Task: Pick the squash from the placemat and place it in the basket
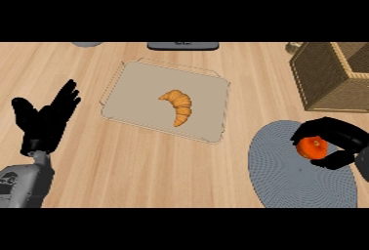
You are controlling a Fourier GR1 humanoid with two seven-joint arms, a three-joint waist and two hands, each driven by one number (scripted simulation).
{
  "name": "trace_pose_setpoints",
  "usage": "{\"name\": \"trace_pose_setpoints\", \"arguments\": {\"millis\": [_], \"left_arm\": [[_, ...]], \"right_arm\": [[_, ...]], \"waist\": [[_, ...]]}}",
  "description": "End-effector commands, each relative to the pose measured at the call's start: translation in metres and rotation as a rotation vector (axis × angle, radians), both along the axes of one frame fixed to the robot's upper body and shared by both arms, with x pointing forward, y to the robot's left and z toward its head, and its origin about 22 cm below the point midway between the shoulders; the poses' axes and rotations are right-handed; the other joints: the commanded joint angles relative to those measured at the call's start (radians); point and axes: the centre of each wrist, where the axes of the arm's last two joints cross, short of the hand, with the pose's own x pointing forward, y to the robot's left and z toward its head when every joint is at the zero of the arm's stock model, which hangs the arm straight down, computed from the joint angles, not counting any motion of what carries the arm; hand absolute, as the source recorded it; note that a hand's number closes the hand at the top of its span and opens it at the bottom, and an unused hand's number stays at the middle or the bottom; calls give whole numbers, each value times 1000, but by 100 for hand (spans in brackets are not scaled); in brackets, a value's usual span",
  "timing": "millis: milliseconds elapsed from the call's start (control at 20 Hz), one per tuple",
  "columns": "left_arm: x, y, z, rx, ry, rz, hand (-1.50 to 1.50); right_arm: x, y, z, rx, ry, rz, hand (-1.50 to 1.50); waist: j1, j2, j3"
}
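Observation:
An orange squash point(312, 147) sits at the right side of the round grey placemat point(292, 176), and my right hand point(338, 141) is curled round it, fingers over its top and thumb below. The brown wicker basket point(328, 78) stands at the upper right, beyond the placemat, partly cut off by the view's edge. My left hand point(47, 122) rests open at the left, fingers up, away from everything.
A beige tray point(137, 93) in the middle of the wooden counter holds a croissant point(178, 107). A dark flat object point(183, 45) and a grey object point(87, 44) lie along the far edge.

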Motion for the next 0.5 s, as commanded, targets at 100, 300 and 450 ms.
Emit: {"name": "trace_pose_setpoints", "arguments": {"millis": [100, 300, 450], "left_arm": [[-9, 11, 1, 16, 1, 20, 0], [11, -9, -3, 3, -6, 20, 0], [-21, 7, -12, -10, 10, 6, 0]], "right_arm": [[-5, 4, -1, -10, -13, 93, 150], [-11, 14, -12, -12, -21, 108, 150], [-27, 0, -20, -8, -11, 109, 150]], "waist": [[-4, -1, 1], [-13, 0, 1], [-8, -2, 1]]}}
